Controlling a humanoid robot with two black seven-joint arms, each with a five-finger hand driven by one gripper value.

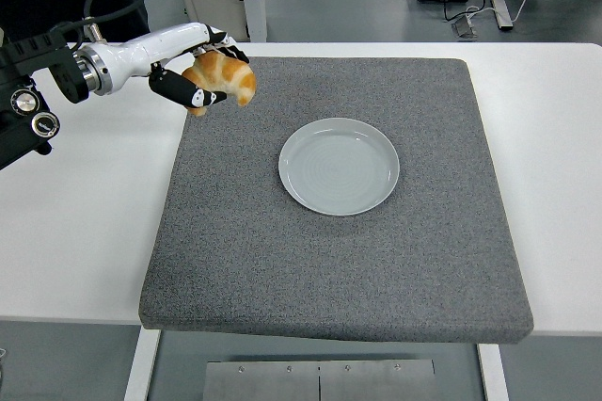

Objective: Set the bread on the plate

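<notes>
The left hand (193, 67) grips the bread (224, 79) above the mat's (282, 250) far left corner; next it probably must carry it right to the empty plate (339, 166)

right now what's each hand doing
left hand: closed on the golden-brown croissant-shaped bread, held above the grey mat's left corner
right hand: not in view

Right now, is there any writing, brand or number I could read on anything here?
None is readable: the plain grey round plate, the grey felt mat, the white table and the left hand holding the golden croissant-shaped bread show no print.
</notes>
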